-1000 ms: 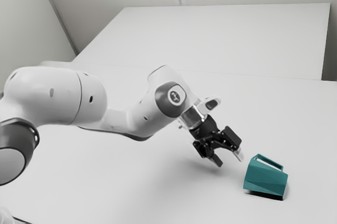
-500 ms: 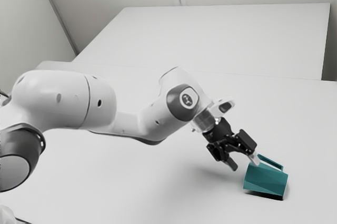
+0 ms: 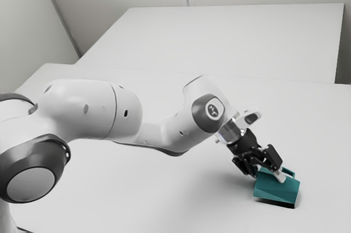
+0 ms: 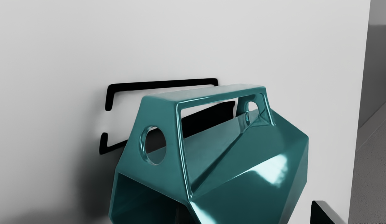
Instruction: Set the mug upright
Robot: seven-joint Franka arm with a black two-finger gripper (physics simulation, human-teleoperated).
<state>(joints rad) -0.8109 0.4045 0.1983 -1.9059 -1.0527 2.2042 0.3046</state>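
Pretty bare room: pale walls, and a big white table (image 3: 148,189) with the robot arm (image 3: 159,134) leaning over it from the exterior view's left. The teal mug (image 3: 277,190) is on the table near the exterior view's right, lying on its side with its handle (image 4: 208,95) up, so def not upright yet. What's changed is the gripper (image 3: 269,179): over the last second it's come down and across toward the mug, and now one light fingertip (image 3: 281,177) overlaps the mug's body near the handle. Mug itself hasn't budged. The fingers are spread well apart, and I don't see them pinching anything; can't tell if either one actually touches. To me that reads as lining up for a grab. If so, closing on a solid bit of wall would come next, then tipping it onto its base. Those slanted sides look slippery, so it could roll or squirt out.
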